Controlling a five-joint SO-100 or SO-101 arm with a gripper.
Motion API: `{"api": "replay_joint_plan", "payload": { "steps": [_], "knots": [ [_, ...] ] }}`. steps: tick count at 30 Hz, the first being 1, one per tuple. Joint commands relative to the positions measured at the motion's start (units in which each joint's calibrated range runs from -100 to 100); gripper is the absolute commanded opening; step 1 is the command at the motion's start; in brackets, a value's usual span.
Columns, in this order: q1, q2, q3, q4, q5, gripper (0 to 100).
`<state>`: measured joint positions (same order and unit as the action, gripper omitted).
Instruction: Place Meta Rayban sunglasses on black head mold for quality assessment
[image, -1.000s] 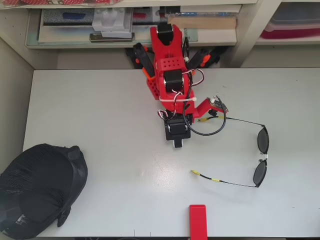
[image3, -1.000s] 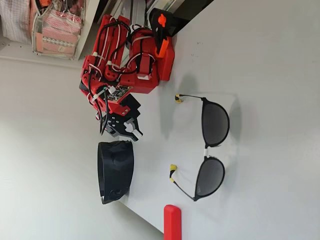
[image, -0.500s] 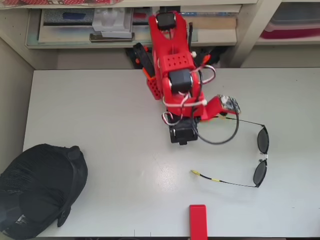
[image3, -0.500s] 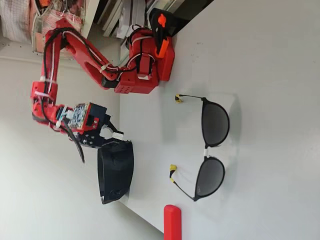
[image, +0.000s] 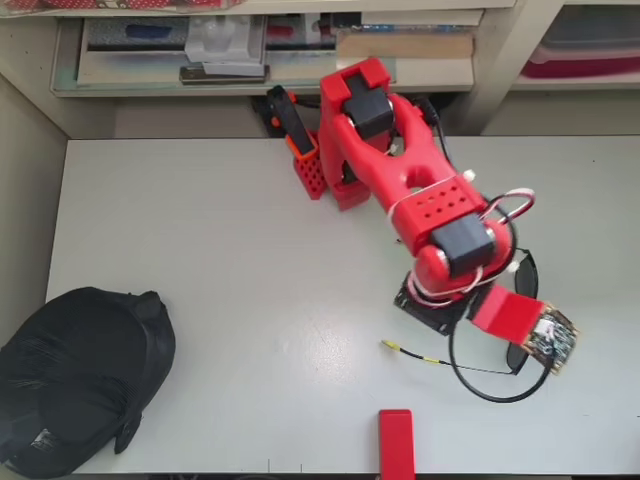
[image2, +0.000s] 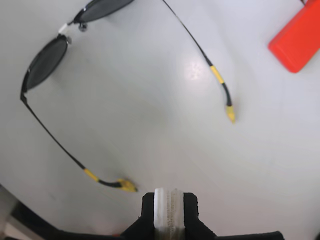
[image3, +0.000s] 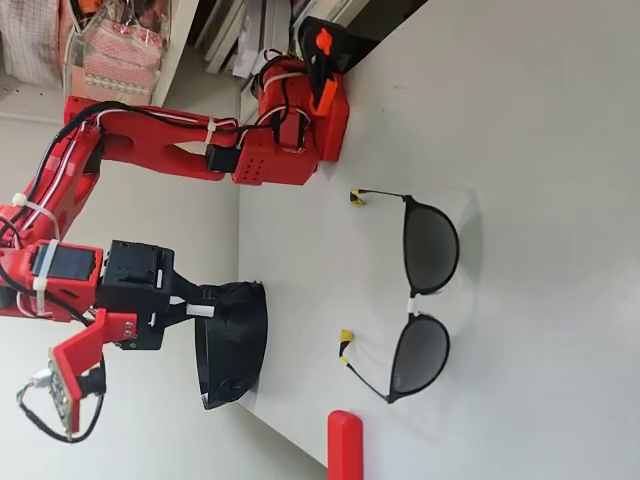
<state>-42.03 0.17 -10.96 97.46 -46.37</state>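
The sunglasses (image3: 430, 245) lie open on the white table, lenses dark and temple tips yellow. In the overhead view the arm covers most of them and only the near temple (image: 430, 359) shows clearly. The wrist view looks down on both lenses (image2: 47, 62) and both temples. My gripper (image2: 169, 192) hangs well above the table over the glasses, shut with its white pads together and nothing held. In the fixed view the gripper (image3: 203, 312) is high off the table. The black head mold (image: 75, 380) sits at the table's near left corner, far from the gripper.
A small red block (image: 396, 440) lies at the table's near edge, close to the glasses' temple tip (image2: 230, 114); it also shows in the wrist view (image2: 297, 35). The arm's red base (image: 320, 170) stands at the table's far edge. Shelves run behind the table.
The arm has swung from the table's middle out to the right and stretched over the sunglasses. The glasses, head mold and red block have not moved.
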Motion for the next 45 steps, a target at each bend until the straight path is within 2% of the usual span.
{"api": "replay_joint_plan", "payload": {
  "steps": [1,2,5,10,12,16,19,32,37,42,45],
  "knots": [
    [-10.9,4.9,-11.3,1.2,-21.5,26],
    [-13.2,7.7,-13.6,1.1,-25.0,26],
    [-16.7,15.5,-21.9,0.6,-30.4,27],
    [-17.5,28.0,-39.7,0.7,-32.5,27],
    [-17.4,31.9,-45.4,0.7,-32.5,35],
    [-16.9,38.3,-55.3,0.7,-32.5,66],
    [-16.9,41.4,-59.9,0.7,-32.6,76],
    [-17.4,47.6,-60.4,0.9,-42.2,76],
    [-17.7,50.1,-60.5,0.9,-43.1,75],
    [-18.4,50.2,-60.4,1.5,-43.2,51],
    [-19.1,50.5,-60.3,1.5,-43.2,51]
  ]
}}
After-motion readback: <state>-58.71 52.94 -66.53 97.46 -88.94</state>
